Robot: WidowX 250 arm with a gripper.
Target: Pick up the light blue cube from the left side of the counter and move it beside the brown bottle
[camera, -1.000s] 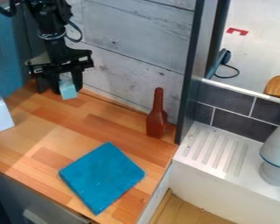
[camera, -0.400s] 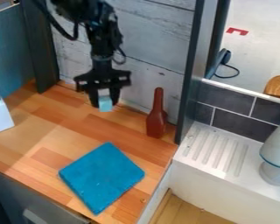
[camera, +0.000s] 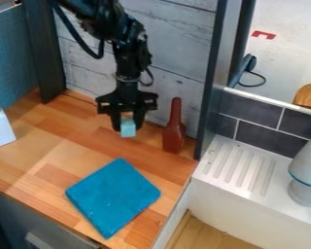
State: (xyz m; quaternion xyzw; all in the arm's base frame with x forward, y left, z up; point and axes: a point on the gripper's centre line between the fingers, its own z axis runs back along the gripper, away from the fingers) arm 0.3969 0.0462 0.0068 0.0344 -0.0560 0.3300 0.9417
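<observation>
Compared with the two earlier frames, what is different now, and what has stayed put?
The gripper has moved to the right across the picture and a little down, toward the brown bottle, carrying the light blue block between its fingers. It held the block in both earlier frames too. The bottle, the blue cloth and the white shaker are where they were.

From the cloth [camera: 112,197] on the bench [camera: 60,133], the shaker [camera: 2,129] stands at 10 o'clock, the block [camera: 128,130] in the tool [camera: 128,127] at 12, the bottle [camera: 174,135] at 1, before the wall [camera: 178,63], and the draining board [camera: 236,168] between 2 and 3
</observation>
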